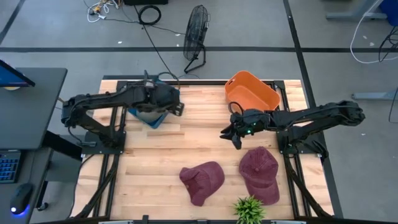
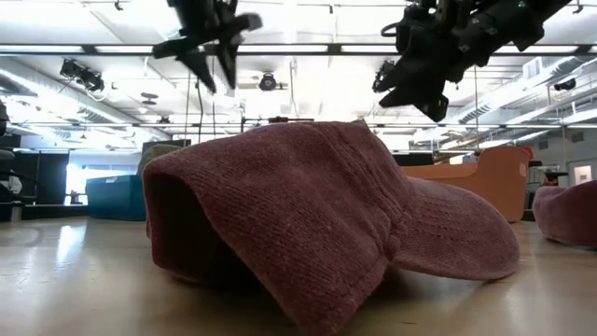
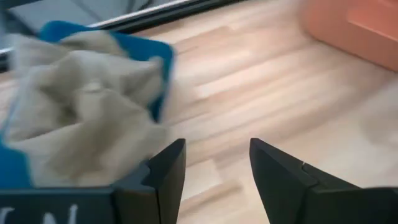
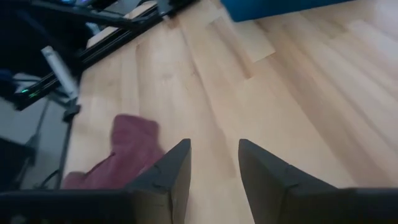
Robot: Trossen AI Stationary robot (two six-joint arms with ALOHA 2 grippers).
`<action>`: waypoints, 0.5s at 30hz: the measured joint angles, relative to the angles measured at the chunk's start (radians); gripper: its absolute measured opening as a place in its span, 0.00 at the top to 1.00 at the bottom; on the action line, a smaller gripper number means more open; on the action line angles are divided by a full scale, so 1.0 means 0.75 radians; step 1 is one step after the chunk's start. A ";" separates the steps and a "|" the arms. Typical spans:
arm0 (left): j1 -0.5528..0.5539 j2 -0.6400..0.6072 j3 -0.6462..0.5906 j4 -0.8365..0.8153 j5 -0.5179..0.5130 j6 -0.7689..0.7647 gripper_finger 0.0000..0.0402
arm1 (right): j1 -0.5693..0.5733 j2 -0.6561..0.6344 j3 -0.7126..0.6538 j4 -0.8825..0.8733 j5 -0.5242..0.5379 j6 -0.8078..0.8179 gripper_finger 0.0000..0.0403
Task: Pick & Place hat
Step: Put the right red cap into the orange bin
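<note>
wooden table (image 1: 155,155); orange bin (image 1: 252,93) at back right, blue bin (image 1: 151,116) with beige cloth at back left; two maroon hats (image 1: 203,181) (image 1: 259,174) near front edge; right gripper (image 1: 232,135) fingers apart, empty, above table; left gripper (image 1: 179,107) likewise parted, beside blue bin.

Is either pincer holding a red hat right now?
No, both red hats lie on the table, and both pincers are open and empty.

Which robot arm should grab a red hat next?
Probably the right. Its open gripper hovers empty near the right hat, with the left hat also close. The left gripper, also open, is far back over the blue bin, which already holds a beige hat.
</note>
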State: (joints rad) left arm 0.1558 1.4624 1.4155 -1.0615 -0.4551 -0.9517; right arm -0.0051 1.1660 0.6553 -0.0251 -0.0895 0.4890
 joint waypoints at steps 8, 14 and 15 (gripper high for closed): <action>-0.217 0.028 -0.001 0.241 0.065 0.135 0.55 | 0.050 -0.034 0.265 -0.261 -0.107 -0.191 0.66; -0.331 0.108 -0.001 0.354 0.096 0.172 0.55 | 0.113 -0.026 0.578 -0.789 -0.056 -0.346 0.66; -0.343 0.129 -0.001 0.371 0.116 0.173 0.55 | 0.119 -0.026 0.617 -0.869 -0.054 -0.350 0.66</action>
State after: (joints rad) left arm -0.1012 1.5589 1.4147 -0.7835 -0.3679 -0.8219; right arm 0.0840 1.1465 1.1180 -0.6770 -0.1302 0.2269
